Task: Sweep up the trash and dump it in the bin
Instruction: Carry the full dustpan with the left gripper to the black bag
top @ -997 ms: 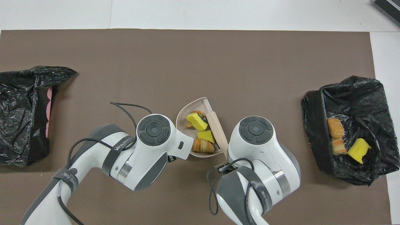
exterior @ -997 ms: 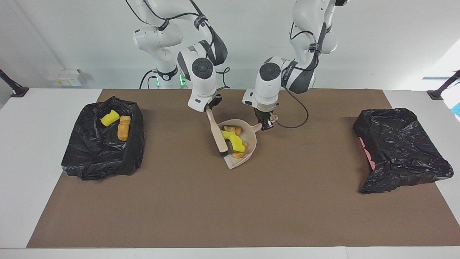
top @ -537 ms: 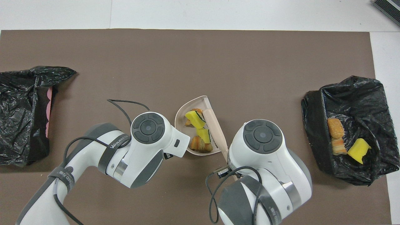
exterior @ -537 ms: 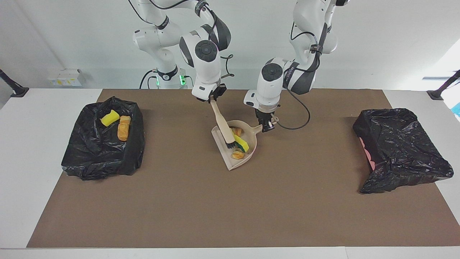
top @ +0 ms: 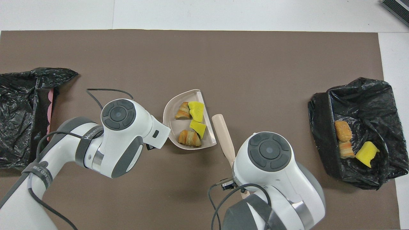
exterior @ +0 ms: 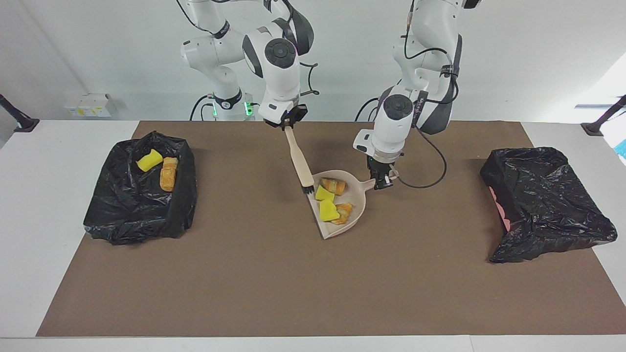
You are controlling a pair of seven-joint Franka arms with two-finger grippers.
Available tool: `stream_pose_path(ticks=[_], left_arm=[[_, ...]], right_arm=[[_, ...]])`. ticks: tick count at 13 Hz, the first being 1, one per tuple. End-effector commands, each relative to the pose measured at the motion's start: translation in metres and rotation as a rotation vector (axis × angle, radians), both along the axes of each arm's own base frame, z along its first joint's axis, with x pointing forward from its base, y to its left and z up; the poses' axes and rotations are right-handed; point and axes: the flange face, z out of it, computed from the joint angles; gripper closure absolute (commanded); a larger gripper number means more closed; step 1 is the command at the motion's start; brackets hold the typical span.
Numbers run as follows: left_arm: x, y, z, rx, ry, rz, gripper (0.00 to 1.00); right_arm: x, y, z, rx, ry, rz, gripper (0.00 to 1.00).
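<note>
Mid-tabletop, the left gripper clamps the dustpan holding four trash scraps; the right gripper clamps the brush. It looks lifted; tilt it before a bin and scraps spill.

Facing cam is looking from high across the desk toward the robots; overhead cam is looking steeply down from above their end. Both are showing the brown mat w/ dustpan centred.
</note>
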Motion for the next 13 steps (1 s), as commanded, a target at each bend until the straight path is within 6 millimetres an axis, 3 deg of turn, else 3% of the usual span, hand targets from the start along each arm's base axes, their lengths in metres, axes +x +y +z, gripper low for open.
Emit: stream_pose_path(ticks=[1,6,9,11,13], left_arm=[[0.007,0.014,0.006,-0.045,-0.009,-0.011,1.00],[0.037,0.064,0.018,-0.180,-0.012,-0.080,1.00],[0.067,0.097,0.057,-0.195,-0.058,-0.142,1.00],[0.091,0.126,0.078,-0.200,-0.035,-0.188,1.00],[0.106,0.165,0.099,-0.198,-0.035,-0.209,1.00]], right_arm=[[-0.023,0.017,0.010,-0.012,-0.011,-0.081,1.00],[-0.076,0.051,0.018,-0.054,-0.096,-0.297,1.00],[-0.108,0.086,0.006,-0.062,-0.067,-0.311,1.00],[-0.123,0.108,-0.001,-0.019,-0.055,-0.295,1.00],[-0.133,0.129,-0.020,-0.012,-0.049,-0.264,1.00]])
